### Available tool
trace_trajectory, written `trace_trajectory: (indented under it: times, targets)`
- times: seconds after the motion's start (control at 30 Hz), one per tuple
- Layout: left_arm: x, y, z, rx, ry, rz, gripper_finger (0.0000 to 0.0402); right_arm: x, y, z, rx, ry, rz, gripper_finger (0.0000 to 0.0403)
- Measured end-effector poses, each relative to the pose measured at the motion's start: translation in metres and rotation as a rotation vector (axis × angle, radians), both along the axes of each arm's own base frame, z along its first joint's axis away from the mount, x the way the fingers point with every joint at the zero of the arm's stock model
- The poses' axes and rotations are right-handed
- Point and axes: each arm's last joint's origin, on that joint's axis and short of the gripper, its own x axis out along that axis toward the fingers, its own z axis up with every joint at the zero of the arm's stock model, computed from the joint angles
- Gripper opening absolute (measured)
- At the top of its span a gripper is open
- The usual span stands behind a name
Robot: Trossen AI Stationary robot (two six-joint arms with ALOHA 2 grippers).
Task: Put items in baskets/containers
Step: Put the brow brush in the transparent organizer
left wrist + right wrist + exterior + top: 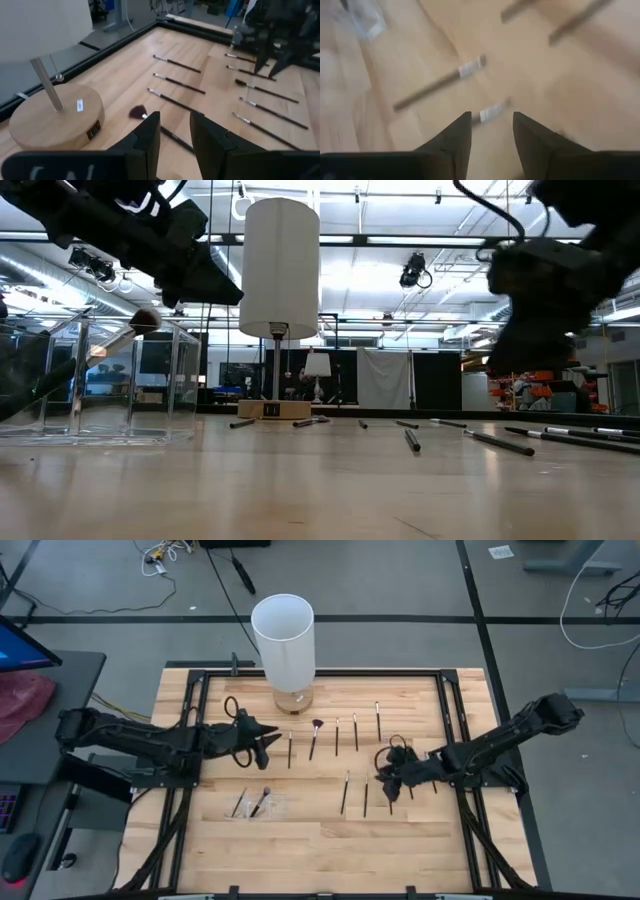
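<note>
Several thin dark brushes (pixel 337 737) lie flat in a row on the wooden table, and more (pixel 346 792) lie nearer the front. A clear container (pixel 258 806) stands near the front left with two brushes (pixel 262 800) in it. My left gripper (pixel 268 745) hovers open just left of the row. The dark-tipped brush (pixel 136 112) lies on the table below and beyond its fingers. My right gripper (pixel 383 780) hangs open above the table at the row's right end, tilted down. A silver-ferruled brush (pixel 490 112) lies on the wood below the gap between its fingers.
A tall white cylinder (pixel 283 635) on a round wooden base (pixel 55 117) stands at the table's far middle, close to my left gripper. A black metal frame (pixel 445 690) borders the table. There is bare wood (pixel 320 850) along the near edge.
</note>
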Motion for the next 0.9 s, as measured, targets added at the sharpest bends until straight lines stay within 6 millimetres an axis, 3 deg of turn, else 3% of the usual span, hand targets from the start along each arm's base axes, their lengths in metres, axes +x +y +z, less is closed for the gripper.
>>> trace_trajectory:
  times: [0.23,0.47,0.9]
  targets:
    - [0.0,0.0,0.0,-0.001,-0.002,-0.001,0.011,-0.011,0.015,-0.006,0.082,0.077,0.003,0.0146]
    - [0.0,0.0,0.0,0.0,0.001,-0.002,0.011,-0.019,0.011,-0.011,0.08,0.137,-0.116,0.0146]
    - [-0.001,0.0,-0.002,0.001,0.025,-0.001,0.011,-0.006,0.016,-0.041,0.038,0.209,-0.185,0.0146]
